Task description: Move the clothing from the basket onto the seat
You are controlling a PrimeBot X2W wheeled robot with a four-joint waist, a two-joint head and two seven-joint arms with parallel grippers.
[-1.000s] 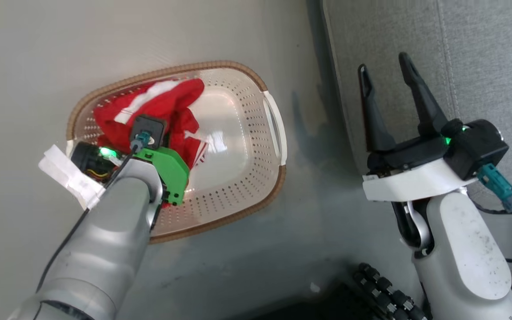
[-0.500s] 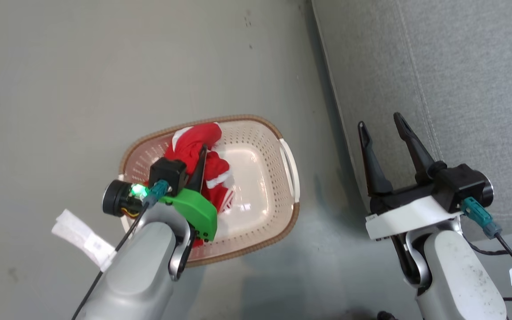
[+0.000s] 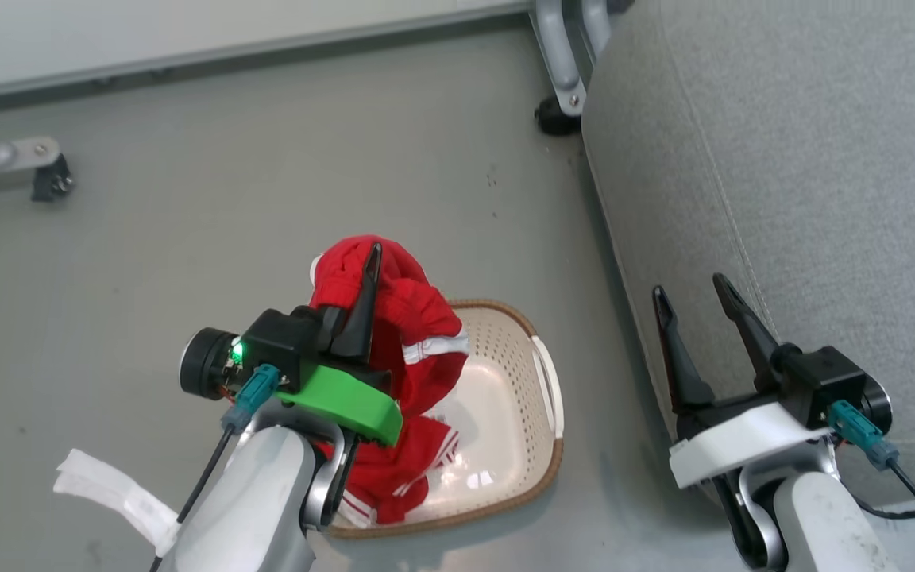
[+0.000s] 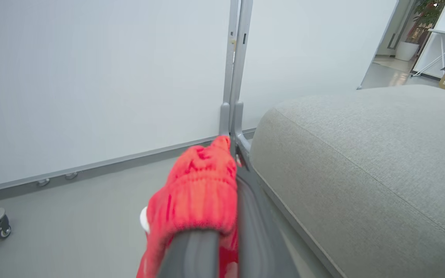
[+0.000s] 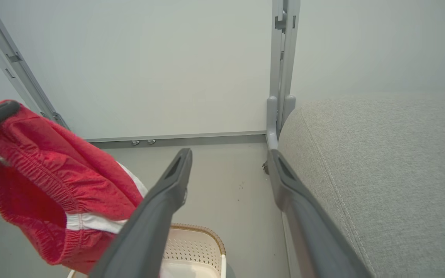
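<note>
Left tool (image 3: 372, 258), jaws together, clamped on the clothing (image 3: 418, 318). A bunched fold of red fabric near a gathered, elastic-looking band is pinched between the two dark fingers. The rest of the fabric drapes over and below the tool. Its lower folds, with white stripes, reach down into the basket (image 3: 505, 334) directly beneath; whether they rest on the basket's bottom cannot be told.

Right tool (image 3: 688, 284), jaws apart, holding nothing, just beside the edge of the seat (image 3: 783, 159). The seat lies to the right of the left tool, beyond the right tool.

Handling, as judged: the clothing appears light, limp and without shape of its own. It should hang and swing from whatever point is pinched, and it is not fragile. The thick gathered band seems the surest place to hold, since a single thin layer could slide out of the jaws. The trailing part hangs well below the tool and could catch the basket's woven-look rim or the seat's edge, so a high carry seems advisable.
</note>
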